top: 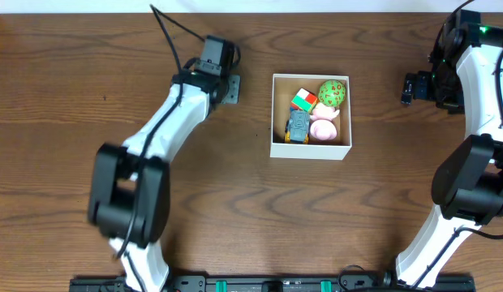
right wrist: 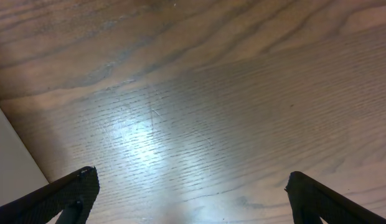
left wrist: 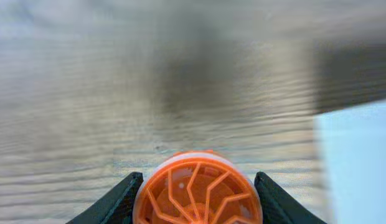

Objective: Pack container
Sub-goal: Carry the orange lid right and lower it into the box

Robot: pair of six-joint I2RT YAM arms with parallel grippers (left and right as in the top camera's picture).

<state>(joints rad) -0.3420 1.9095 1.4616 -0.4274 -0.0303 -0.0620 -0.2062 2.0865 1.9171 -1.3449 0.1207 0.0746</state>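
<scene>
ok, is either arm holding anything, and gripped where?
Left gripper is shut on an orange spoked disc, fingers pressing its opposite sides. Right gripper is open, holding nothing.

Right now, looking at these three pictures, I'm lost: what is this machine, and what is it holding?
Two white robot arms work at a wooden table. One picture looks straight down from above; the other two come from a camera on each wrist, so the dark wedges at the bottom are that arm's fingers. The left gripper is shut on an orange round toy. The right gripper is open and empty. Between the arms stands the container, holding a green spotted ball, a pink toy and other small toys.
</scene>
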